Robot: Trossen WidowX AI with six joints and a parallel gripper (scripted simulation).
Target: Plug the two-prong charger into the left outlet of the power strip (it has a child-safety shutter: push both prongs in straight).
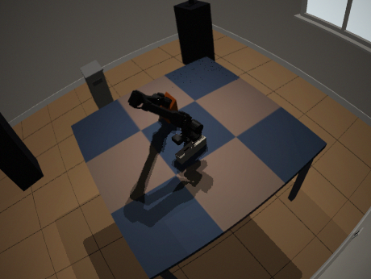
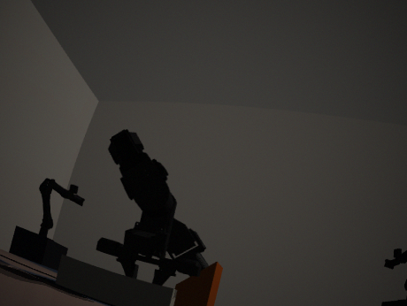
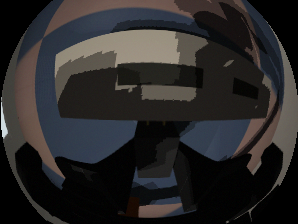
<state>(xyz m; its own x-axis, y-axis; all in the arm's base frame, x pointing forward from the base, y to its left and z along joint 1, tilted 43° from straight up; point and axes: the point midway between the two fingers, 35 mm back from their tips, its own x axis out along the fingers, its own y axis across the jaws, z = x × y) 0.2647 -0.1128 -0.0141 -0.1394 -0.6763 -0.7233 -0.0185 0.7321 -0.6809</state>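
Observation:
The power strip point(image 1: 195, 152) point(image 2: 111, 279) point(image 3: 147, 45) is a long pale box on the table. Its top shows a wide dark recess point(image 3: 160, 75) and a smaller dark slot point(image 3: 246, 88) in the wrist view. My gripper point(image 1: 189, 142) point(image 2: 144, 273) point(image 3: 154, 140) is shut on the dark charger point(image 3: 155, 162), close by the strip's near long side. Two short gold prong parts point(image 3: 147, 122) point(image 3: 163, 122) show at the strip's near edge in the wrist view, below the wide recess. Whether they touch the strip, and their tips, cannot be made out. Shadow covers much of the strip.
An orange block point(image 1: 171, 100) point(image 2: 199, 285) stands by the arm's base; a bit of orange point(image 3: 132, 206) shows low in the wrist view. The checkered table point(image 1: 258, 169) has blue and pinkish squares. A dark pillar point(image 1: 195, 34) and a grey stand point(image 1: 97, 82) are beyond its edge.

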